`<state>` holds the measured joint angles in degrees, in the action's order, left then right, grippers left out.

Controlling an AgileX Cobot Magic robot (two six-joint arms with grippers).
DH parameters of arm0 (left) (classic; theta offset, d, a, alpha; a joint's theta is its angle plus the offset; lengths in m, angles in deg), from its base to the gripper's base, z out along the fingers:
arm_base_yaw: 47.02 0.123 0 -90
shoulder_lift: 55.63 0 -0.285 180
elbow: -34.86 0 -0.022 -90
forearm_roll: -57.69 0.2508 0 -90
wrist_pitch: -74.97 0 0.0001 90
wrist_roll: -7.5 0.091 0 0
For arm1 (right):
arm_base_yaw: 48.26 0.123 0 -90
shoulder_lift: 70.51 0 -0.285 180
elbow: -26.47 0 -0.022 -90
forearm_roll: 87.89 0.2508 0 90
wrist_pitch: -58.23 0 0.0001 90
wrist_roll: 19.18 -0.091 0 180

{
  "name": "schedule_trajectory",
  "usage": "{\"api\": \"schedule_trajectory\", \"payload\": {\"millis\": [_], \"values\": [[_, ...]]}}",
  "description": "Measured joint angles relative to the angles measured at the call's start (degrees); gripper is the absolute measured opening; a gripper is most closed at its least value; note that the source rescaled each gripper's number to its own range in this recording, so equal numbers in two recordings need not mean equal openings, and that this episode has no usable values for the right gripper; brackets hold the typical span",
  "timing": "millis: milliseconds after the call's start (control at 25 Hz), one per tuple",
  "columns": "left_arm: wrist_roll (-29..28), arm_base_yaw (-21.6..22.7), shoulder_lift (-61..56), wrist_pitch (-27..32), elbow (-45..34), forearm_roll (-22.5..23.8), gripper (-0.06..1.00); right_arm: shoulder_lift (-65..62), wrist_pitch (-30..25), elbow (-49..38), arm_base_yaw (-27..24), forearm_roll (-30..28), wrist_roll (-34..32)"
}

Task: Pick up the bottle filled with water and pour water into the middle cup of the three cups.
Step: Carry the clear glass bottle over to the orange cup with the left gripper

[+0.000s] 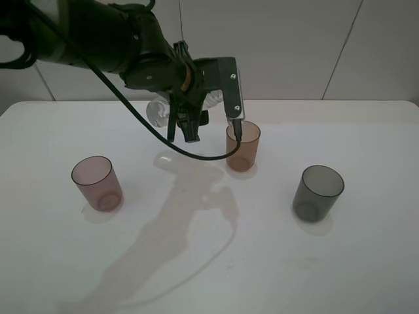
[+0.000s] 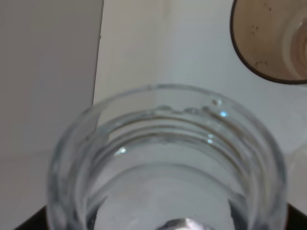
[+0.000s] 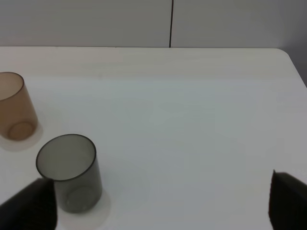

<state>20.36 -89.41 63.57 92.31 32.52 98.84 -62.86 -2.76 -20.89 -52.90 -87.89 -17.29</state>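
Closest, the tipped bottle (image 2: 165, 143) was squeezed tight by the left gripper (image 1: 185, 134) near the table's (image 1: 366, 261) back edge, just beside the middle cup (image 1: 243, 146). Pouring was in hand; its mouth needed bringing over that cup.

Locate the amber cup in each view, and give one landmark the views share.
Exterior high: amber cup mid-table, between the pink cup and the dark grey cup.
Left wrist: amber cup seen from above, cropped at a frame corner, beyond the bottle mouth.
Right wrist: amber cup cropped at the frame edge, behind the dark grey cup.
Shared landmark: the white table it stands on.
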Motion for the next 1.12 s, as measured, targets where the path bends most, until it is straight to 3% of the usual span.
{"api": "schedule_trajectory", "payload": {"millis": [480, 1120], "values": [[0.0, -4.4, 2.7, 5.6, 2.2, 12.0, 0.01, 0.0, 0.0, 0.0, 0.0, 0.0, 0.0], [1.9, -5.3, 2.9, 5.9, 2.2, 19.0, 0.01, 0.0, 0.0, 0.0, 0.0, 0.0, 0.0]]}}
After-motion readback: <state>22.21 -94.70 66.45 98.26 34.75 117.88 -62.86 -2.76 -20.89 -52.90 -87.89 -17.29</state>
